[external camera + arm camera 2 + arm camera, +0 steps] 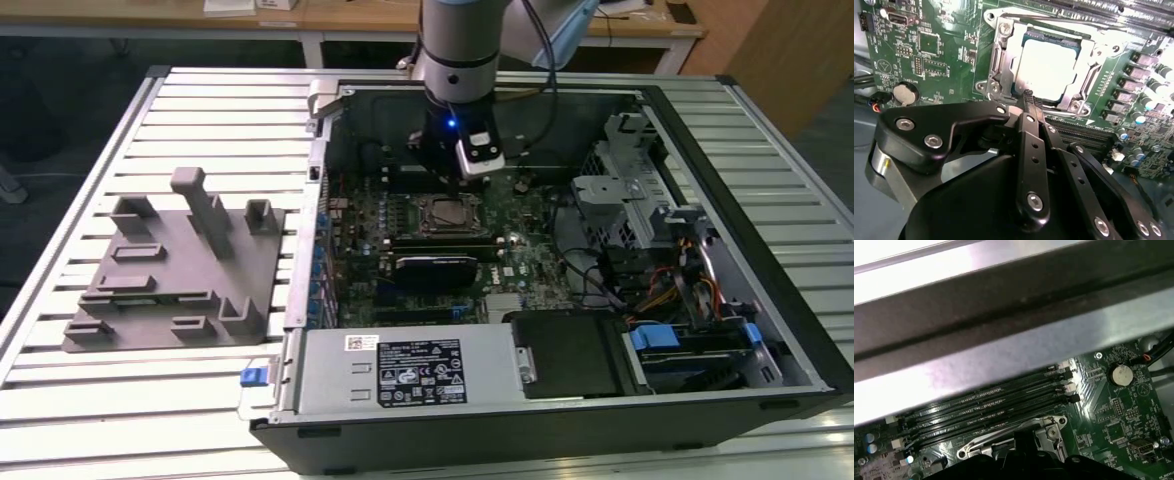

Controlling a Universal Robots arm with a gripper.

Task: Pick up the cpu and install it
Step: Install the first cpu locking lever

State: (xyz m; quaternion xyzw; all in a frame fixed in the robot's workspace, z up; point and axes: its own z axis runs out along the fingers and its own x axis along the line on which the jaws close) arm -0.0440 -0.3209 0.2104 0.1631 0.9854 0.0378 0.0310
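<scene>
The cpu lies flat in the motherboard socket, its silvery-white top showing inside the metal socket frame. In the exterior view the cpu sits in the middle of the board inside the open computer case. My gripper hangs just above the socket's near edge, its black fingers pressed together with nothing between them. The exterior view has the gripper right behind the socket. Part of the socket frame also appears in the first wrist view, beside the memory slots.
The open computer case lies on a slatted metal table, with a drive cage and cables at the exterior view's right. A grey plastic block fixture with upright posts stands at the exterior view's left. The case wall runs close by.
</scene>
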